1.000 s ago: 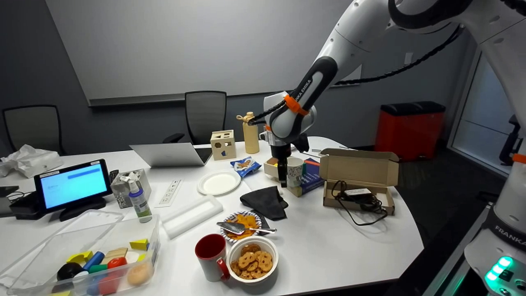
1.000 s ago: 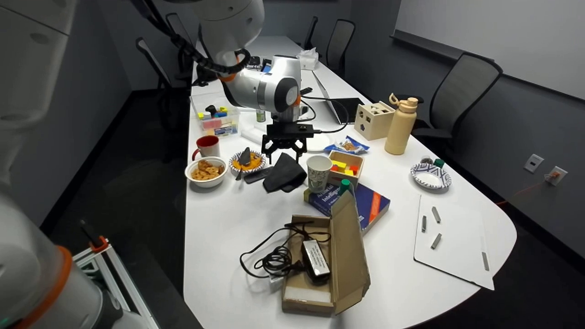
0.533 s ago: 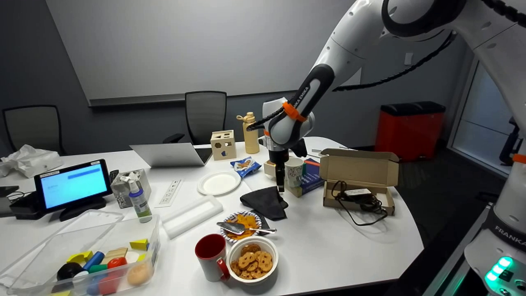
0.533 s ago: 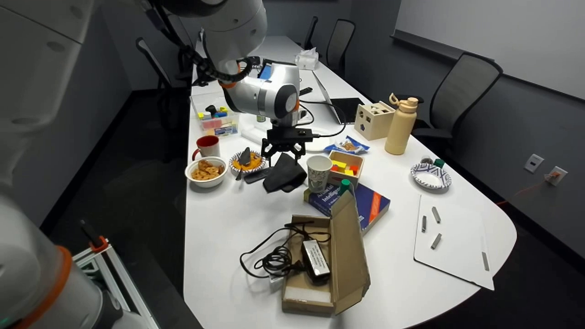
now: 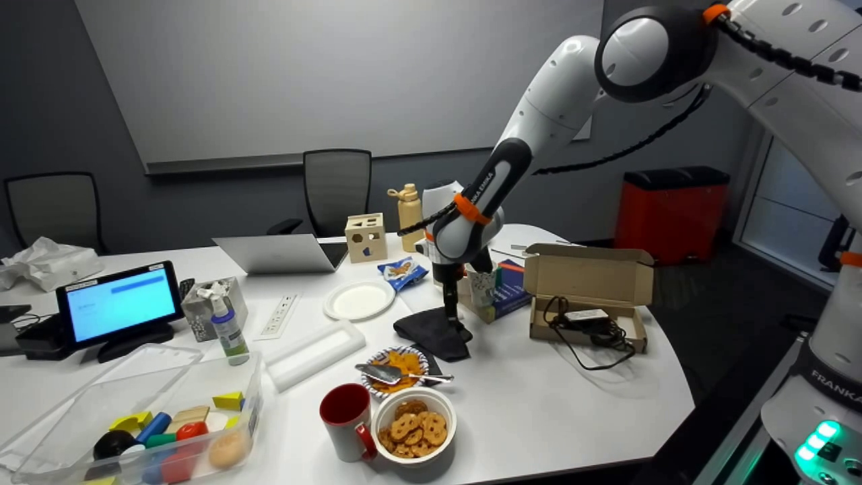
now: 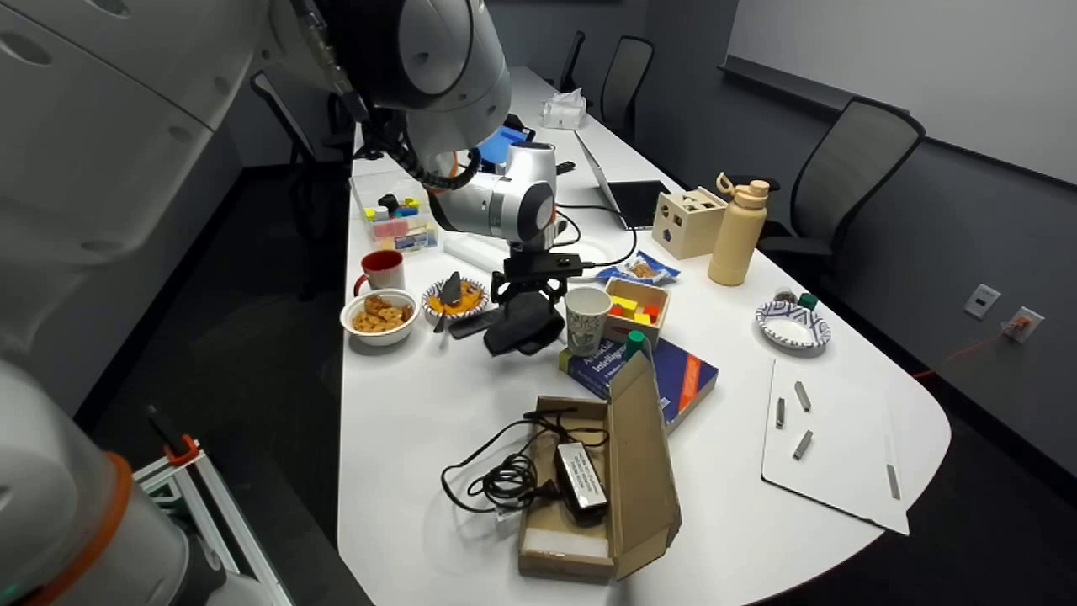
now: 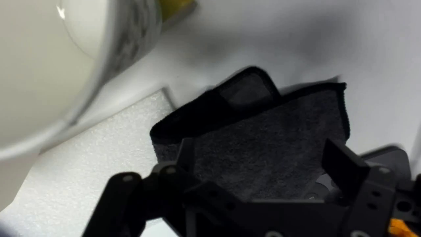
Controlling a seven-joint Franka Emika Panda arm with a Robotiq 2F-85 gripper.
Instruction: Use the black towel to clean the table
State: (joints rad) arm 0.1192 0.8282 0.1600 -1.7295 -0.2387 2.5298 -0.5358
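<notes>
Two fingers [image 7: 343,166] of the gripper [image 7: 259,144] stand spread, the towel [image 7: 269,154] showing between them; whether they touch it, I cannot tell. In an exterior view, the towel lies folded on the table [image 6: 421,454] between the cup [image 6: 585,324] and the striped bowl [image 6: 474,314], nearer the left edge than the right. The mug [image 6: 385,276] and white bowl [image 6: 383,338] sit beside that left edge.

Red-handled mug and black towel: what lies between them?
A patterned bowl of orange food, with a serving utensil across it; a dark flat object shows between that bowl and the black towel. Both exterior views show this.
</notes>
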